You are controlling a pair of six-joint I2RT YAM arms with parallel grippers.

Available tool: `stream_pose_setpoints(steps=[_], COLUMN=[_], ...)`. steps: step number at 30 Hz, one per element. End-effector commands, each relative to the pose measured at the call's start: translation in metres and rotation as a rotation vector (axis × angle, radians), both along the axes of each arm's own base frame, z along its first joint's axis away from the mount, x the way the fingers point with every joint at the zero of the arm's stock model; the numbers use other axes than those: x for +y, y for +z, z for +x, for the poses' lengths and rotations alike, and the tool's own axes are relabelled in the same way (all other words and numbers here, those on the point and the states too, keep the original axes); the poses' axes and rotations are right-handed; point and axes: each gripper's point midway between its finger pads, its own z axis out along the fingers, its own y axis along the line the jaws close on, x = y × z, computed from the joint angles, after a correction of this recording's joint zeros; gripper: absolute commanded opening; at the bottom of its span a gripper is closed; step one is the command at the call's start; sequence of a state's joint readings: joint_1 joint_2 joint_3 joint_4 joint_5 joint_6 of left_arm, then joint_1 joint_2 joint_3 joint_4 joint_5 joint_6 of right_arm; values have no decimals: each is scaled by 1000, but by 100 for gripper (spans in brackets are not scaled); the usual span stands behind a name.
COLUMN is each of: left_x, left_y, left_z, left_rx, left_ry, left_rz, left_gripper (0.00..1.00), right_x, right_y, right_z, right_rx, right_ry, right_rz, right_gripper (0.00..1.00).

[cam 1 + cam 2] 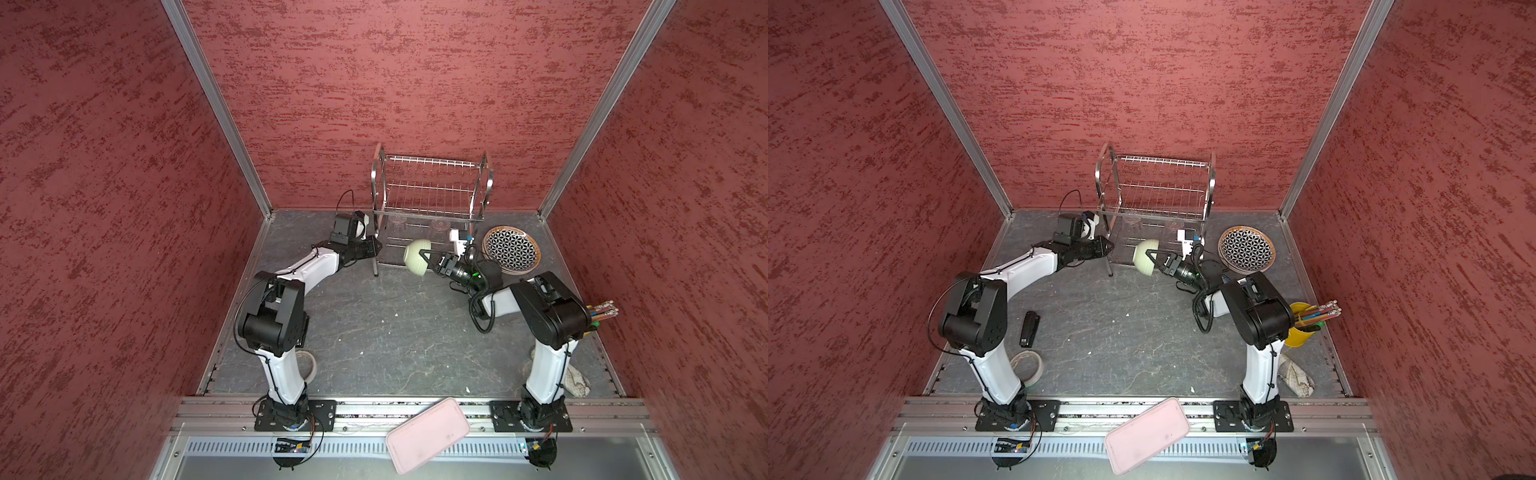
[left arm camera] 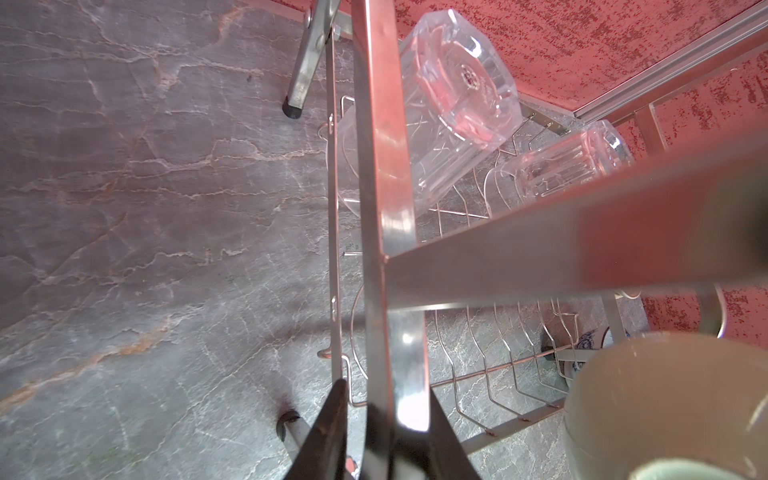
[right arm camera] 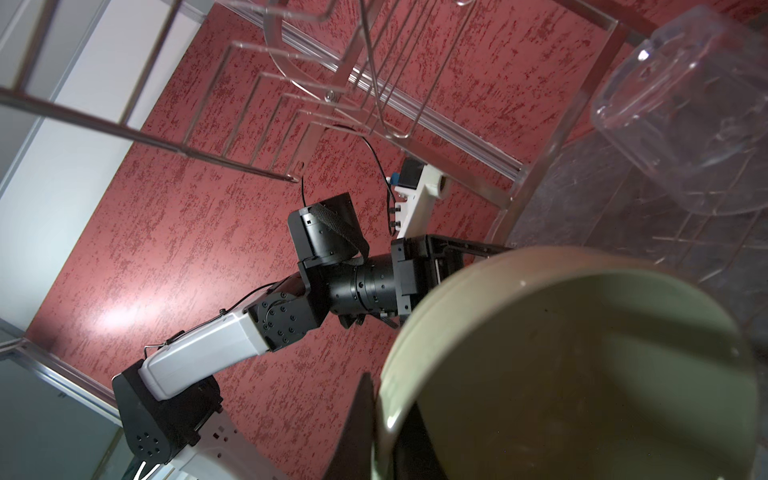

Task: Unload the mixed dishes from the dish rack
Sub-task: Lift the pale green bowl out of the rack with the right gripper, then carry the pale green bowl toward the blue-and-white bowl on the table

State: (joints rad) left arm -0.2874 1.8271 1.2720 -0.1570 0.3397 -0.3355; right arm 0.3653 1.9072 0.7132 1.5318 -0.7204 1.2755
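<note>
Green bowl (image 1: 415,258) held sideways, R fingers (image 1: 428,254); L fingers (image 2: 328,436) clamp rack (image 2: 384,187)

Seen from my remote desk: I can read no word, brand, number or sign in any view (a moulded mark in the base of one clear cup (image 2: 451,99) is too blurred to make out, and the circuit board (image 1: 291,446) below an arm's foot is too small to show any print)

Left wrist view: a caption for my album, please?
Left pincer clamps the dish rack by its frame, two clear cups inside.
</note>
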Motion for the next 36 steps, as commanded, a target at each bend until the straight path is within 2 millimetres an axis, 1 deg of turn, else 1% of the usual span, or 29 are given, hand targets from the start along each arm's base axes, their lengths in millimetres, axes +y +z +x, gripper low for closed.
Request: stream_pose_setpoints(steps=[1, 6, 10, 16, 18, 24, 26, 31, 36], left_x=[-4, -5, -4, -5, -5, -4, -4, -5, -5], left_y=[14, 15, 15, 16, 17, 19, 20, 20, 20], left_z=[3, 3, 4, 4, 4, 3, 3, 3, 3], left_rx=[-36, -37, -39, -40, -42, -46, -46, -48, -46], left_ry=[-13, -14, -13, -15, -15, -14, -13, -16, -15], left_rz=[-8, -7, -7, -9, -10, -9, -8, -12, -11], left_gripper=[28, 28, 28, 28, 28, 28, 28, 28, 28], right_x=[-1, 4, 7, 3, 3, 2, 2, 1, 0], right_y=[39, 36, 29, 10, 13, -1, -3, -4, -12], right_z=[-21, -35, -43, -46, -50, -54, -56, -59, -61], right_rx=[-111, -100, -79, -54, -65, -37, -38, -37, -20], right_ry=[15, 18, -2, -66, -71, -106, -119, -124, -152], right_rz=[37, -37, -135, -309, -330, -466, -512, -559, -675], right_gripper=[0, 0, 0, 0, 0, 0, 0, 0, 0])
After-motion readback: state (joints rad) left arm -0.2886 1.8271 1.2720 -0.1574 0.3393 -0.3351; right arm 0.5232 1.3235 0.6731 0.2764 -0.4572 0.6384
